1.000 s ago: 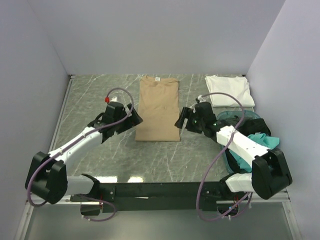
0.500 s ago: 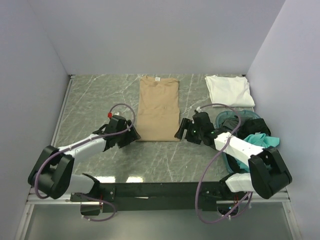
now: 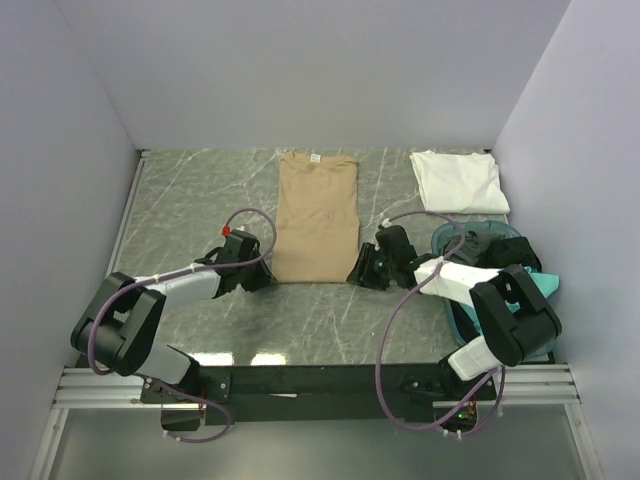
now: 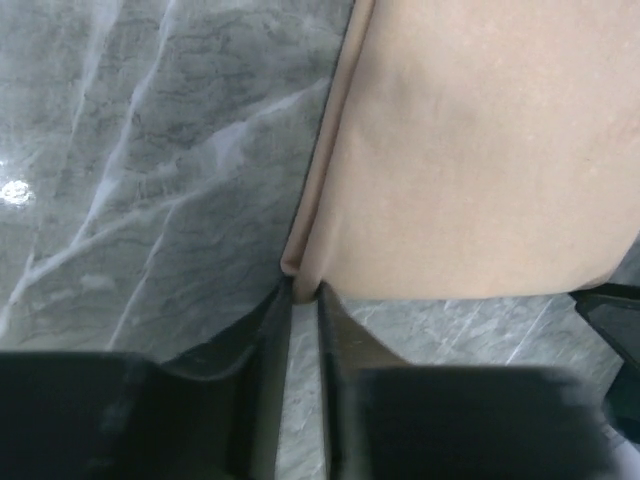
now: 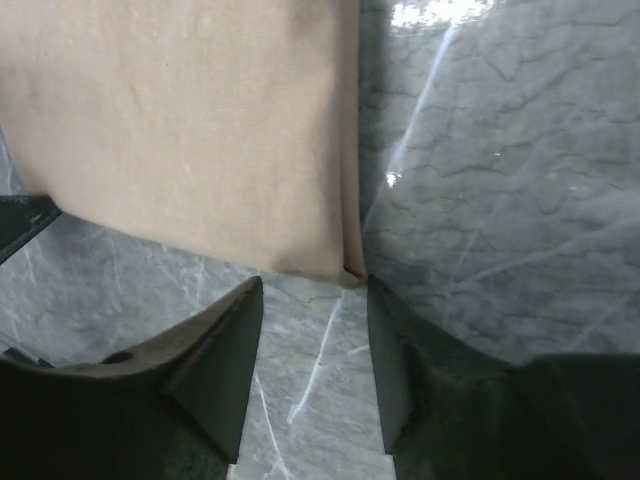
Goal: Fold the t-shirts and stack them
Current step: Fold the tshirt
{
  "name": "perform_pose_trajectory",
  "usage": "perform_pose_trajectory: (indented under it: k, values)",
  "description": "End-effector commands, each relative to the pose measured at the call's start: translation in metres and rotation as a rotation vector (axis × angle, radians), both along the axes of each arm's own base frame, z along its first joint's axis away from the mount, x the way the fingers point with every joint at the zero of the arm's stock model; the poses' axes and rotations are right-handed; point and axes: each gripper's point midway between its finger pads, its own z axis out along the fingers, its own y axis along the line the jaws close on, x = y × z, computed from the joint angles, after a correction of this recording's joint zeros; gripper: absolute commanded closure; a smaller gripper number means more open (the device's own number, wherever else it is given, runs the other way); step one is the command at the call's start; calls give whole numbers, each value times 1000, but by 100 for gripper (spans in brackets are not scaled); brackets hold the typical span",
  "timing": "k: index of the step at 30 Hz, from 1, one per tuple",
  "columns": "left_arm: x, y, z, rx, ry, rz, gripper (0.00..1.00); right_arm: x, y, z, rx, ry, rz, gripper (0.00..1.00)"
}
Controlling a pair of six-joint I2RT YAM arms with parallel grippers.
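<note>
So both arms just dropped to the near hem of the tan t-shirt (image 3: 318,215): left gripper (image 4: 303,292) pinched almost shut on the corner at its tips, right gripper (image 5: 313,290) open with its corner just ahead between the jaws, so the fold looks imminent.

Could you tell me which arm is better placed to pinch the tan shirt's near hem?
Left: left gripper sits narrow at the tan t-shirt corner; right gripper gapes wide at the other.

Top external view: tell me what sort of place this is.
Likely a robot test cell: plain white walls box in a grey marble-patterned table holding a tan cloth t-shirt and a white cloth t-shirt.
</note>
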Motion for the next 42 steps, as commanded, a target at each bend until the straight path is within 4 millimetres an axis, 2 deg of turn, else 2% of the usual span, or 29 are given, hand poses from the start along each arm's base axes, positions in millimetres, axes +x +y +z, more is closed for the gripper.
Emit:
perform_pose_trajectory:
  k: [1,5,6,12,16,21,22,24,25,26,29,30,32,33,34,36,37,40,42]
  values:
    - [0,2,-12,37,32,0,82,8,11,2,16,-8,8,50]
    - [5,1,-12,42,35,8,95,13,9,-7,-22,12,-4,67]
    - [7,1,-12,43,31,9,99,14,8,-8,-26,15,-9,75]
    - [5,4,-6,34,-15,14,99,11,6,-12,-42,18,-4,100]
    - [-8,8,-1,22,-29,20,99,0,6,-5,-59,-3,25,100]
    - [-41,13,-10,10,3,23,99,-32,10,1,-83,-3,75,100]
    - [-44,12,-5,-9,-5,31,99,-39,8,-3,-95,4,77,100]
    - [-60,18,-11,20,16,33,99,-58,9,-5,-101,18,97,100]
    - [-64,16,-5,0,5,46,99,-64,9,-5,-102,27,101,100]
    - [-79,17,-10,11,31,29,99,-75,13,-2,-93,33,116,100]
    - [-99,19,-7,2,38,47,99,-101,11,-1,-95,52,127,100]
    - [-109,29,-6,30,49,69,99,-113,10,-3,-108,59,145,100]
    - [-124,32,-6,17,78,90,99,-127,3,-1,-110,79,123,100]
    - [-134,32,-1,-14,94,90,99,-140,1,-4,-114,93,141,100]
    - [-142,33,-2,-21,110,75,99,-145,3,3,-79,94,129,100]
    - [-151,32,7,-65,109,77,99,-166,5,3,-52,125,179,100]
    - [-162,37,8,-49,145,70,99,-171,9,12,-9,127,182,100]
    - [-174,19,26,-171,149,7,99,-197,17,23,51,167,253,100]
    - [-178,15,36,-218,154,1,99,-207,22,33,82,194,287,100]
